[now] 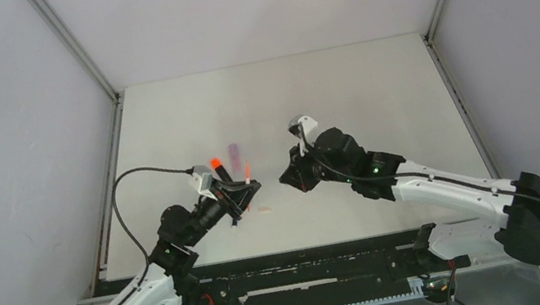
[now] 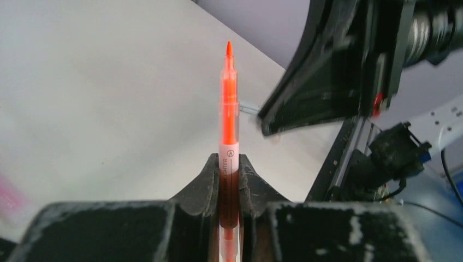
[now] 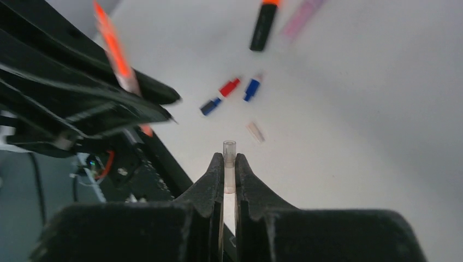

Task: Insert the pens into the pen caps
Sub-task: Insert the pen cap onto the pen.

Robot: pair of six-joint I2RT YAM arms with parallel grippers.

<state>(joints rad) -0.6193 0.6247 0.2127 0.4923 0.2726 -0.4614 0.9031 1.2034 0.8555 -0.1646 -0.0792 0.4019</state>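
My left gripper (image 2: 229,166) is shut on a thin pen (image 2: 229,109) with a clear barrel and an orange tip, which points up and forward. In the top view the left gripper (image 1: 247,193) holds this pen (image 1: 247,171) facing my right gripper (image 1: 286,177), a short gap apart. My right gripper (image 3: 229,164) is shut on a small clear pen cap (image 3: 229,155), open end outward. The orange-tipped pen (image 3: 114,49) shows blurred at the upper left of the right wrist view.
On the table lie a stubby black orange-tipped highlighter (image 3: 263,27), a lilac highlighter (image 3: 303,16), short red (image 3: 229,87), blue (image 3: 251,88) and dark blue (image 3: 210,106) pieces, and a pale cap (image 3: 255,131). The table's near edge and rail lie well back from both grippers, with open table between.
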